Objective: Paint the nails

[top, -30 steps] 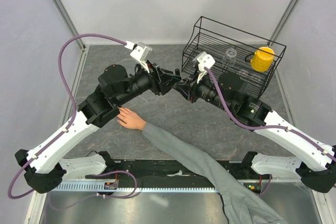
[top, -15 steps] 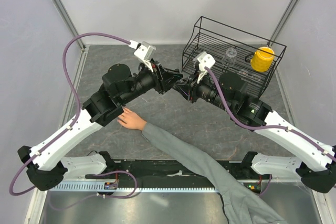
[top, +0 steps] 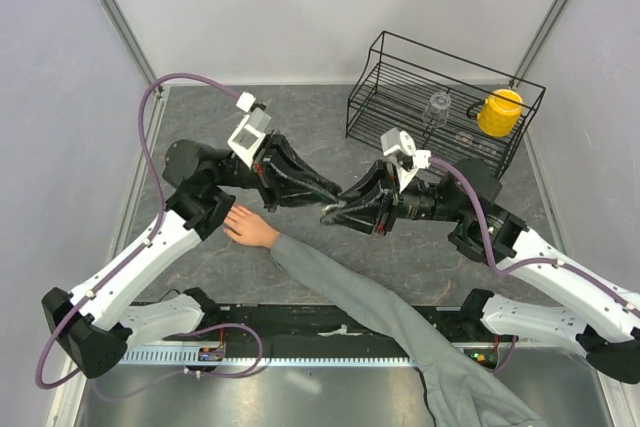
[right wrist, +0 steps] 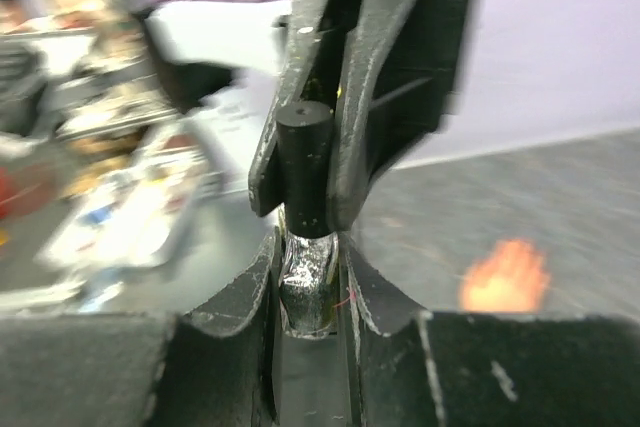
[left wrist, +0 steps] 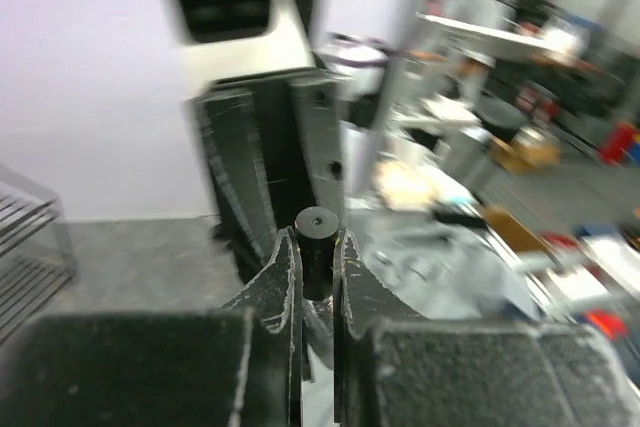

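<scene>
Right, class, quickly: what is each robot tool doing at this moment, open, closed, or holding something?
Left tool: closed on the black cap.
Right tool: closed on the small bottle.

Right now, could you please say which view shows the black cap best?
Right wrist: the black cap shows full-length, pinched by the left gripper above the bottle. The left wrist view shows only its round end and part of its side; the top view leaves it too small to make out.
</scene>
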`<state>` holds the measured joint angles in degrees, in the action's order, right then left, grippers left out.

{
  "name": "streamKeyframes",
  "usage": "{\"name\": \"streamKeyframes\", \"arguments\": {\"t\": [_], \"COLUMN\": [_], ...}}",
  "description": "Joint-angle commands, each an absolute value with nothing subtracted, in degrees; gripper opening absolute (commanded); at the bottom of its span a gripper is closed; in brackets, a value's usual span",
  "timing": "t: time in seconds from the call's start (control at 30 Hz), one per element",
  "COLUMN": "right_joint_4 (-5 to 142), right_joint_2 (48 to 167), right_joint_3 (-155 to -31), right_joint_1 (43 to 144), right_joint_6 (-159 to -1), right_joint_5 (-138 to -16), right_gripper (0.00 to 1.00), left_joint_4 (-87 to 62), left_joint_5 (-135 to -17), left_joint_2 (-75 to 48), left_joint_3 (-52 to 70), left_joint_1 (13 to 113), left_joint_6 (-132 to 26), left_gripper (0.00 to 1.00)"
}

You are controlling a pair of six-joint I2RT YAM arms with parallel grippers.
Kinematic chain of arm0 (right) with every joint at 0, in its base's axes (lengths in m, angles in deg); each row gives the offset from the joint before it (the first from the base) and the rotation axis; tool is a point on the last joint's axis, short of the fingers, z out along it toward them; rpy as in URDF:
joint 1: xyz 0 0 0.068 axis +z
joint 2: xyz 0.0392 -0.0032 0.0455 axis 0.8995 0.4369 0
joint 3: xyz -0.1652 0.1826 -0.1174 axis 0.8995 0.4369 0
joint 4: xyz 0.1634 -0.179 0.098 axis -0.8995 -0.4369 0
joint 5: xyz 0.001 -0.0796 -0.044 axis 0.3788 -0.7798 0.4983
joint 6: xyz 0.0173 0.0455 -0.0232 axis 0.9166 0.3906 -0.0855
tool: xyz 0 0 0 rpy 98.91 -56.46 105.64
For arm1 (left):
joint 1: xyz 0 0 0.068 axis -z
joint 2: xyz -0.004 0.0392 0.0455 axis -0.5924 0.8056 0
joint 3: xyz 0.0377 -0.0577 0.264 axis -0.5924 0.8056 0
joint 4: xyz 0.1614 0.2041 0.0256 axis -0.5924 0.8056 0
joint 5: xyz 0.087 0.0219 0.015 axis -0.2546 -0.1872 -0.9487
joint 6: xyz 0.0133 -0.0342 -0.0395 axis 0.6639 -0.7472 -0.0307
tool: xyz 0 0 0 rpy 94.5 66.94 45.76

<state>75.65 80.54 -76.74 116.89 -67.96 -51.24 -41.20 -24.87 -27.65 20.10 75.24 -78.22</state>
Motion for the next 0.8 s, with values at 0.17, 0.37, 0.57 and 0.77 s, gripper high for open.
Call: {"name": "streamKeyframes", "arguments": {"t": [0.17,0.37,0.57,0.77], "right_joint_4": [76.9,61.3,56.4,58.1], "right_joint_2": [81.4,85.1,91.2,93.6], "right_joint_3": [-83.0,-86.6,-92.2,-94.6], "right_joint_1": [117.4,117.4,117.4,117.4], "right_joint_6": [-72.5,-84.7,-88.9,-87.8], "right_joint_5": [-43.1,-58.8,-75.4,-84.1], "right_gripper": [0.0,0.0,0.0,0.0], "left_joint_4": [-21.2,-2.5,-4.5,-4.9], "left_joint_5": [-22.3,-54.5,-69.0,-82.7], "left_joint_2": [-28.0,-34.6,-36.9,-33.8], "left_joint_3": [14.5,9.8,10.3,8.9], "left_joint_1": [68.8,68.6,70.4,76.8], "left_joint_6": [-68.1,-61.5,-66.2,-62.3], "left_gripper": [0.48,1.0,0.77,0.56]}}
